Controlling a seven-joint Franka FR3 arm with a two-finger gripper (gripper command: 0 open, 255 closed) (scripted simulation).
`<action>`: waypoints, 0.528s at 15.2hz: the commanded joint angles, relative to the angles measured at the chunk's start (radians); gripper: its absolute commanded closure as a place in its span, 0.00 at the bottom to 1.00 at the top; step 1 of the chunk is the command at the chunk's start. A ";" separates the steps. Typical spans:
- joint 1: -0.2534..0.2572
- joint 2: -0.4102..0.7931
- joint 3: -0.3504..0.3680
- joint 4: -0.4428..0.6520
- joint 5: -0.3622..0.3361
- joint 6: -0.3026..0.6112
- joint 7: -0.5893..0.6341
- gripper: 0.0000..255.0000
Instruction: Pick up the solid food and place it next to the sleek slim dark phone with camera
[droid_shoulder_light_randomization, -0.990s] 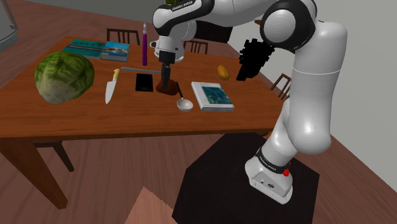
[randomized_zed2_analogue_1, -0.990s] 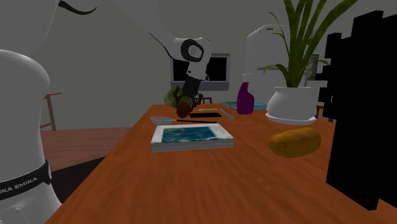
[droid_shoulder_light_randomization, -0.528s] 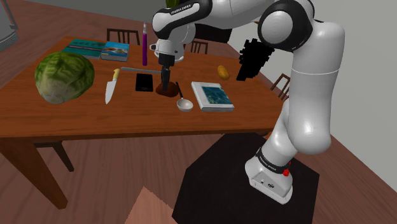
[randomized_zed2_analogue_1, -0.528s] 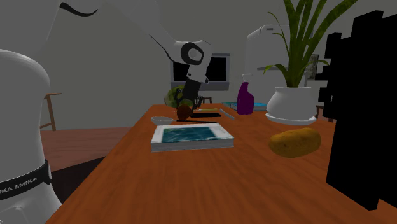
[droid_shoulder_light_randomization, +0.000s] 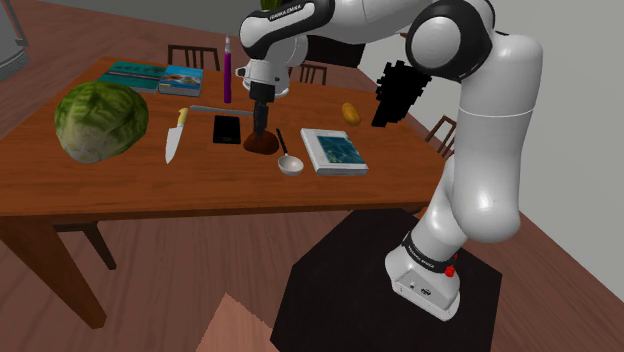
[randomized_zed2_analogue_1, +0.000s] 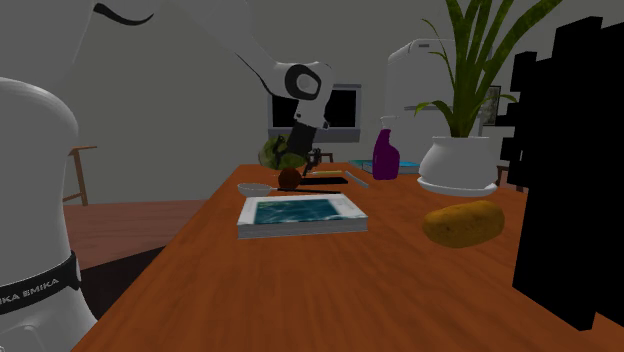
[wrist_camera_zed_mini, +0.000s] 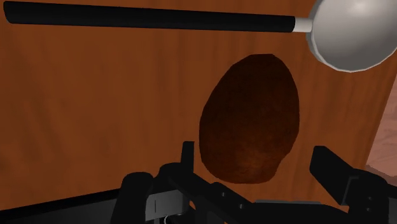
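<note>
- Hovering at the 12 o'clock of the brown food (droid_shoulder_light_randomization: 259, 144) in the shoulder view, the gripper (droid_shoulder_light_randomization: 260, 128) points straight down, a pose that suits setting a thing down or lifting clear.
- Its jaws are spread: in the wrist view they stand apart on either side of the oval lump, with a gap on each side, so nothing is grasped.
- The brown food rests on the table (droid_shoulder_light_randomization: 200, 185) under its own weight, just beside the phone (droid_shoulder_light_randomization: 227, 128), at about the phone's 4 o'clock in the shoulder view.
- That spot looks chosen to satisfy "next to": close to the dark slab, though I cannot tell whether the two touch.
- The spoon (droid_shoulder_light_randomization: 288, 160) lies at the food's 4 o'clock, near but apart, which leaves room for the hand.
- Judging by this, the placing looks done and what remains is a clean retreat upward.
</note>
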 joint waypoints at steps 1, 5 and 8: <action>-0.008 -0.006 -0.006 0.042 -0.009 -0.048 0.008 0.00; -0.019 -0.010 -0.012 0.095 -0.017 -0.104 0.015 0.00; -0.019 -0.010 -0.012 0.095 -0.017 -0.104 0.015 0.00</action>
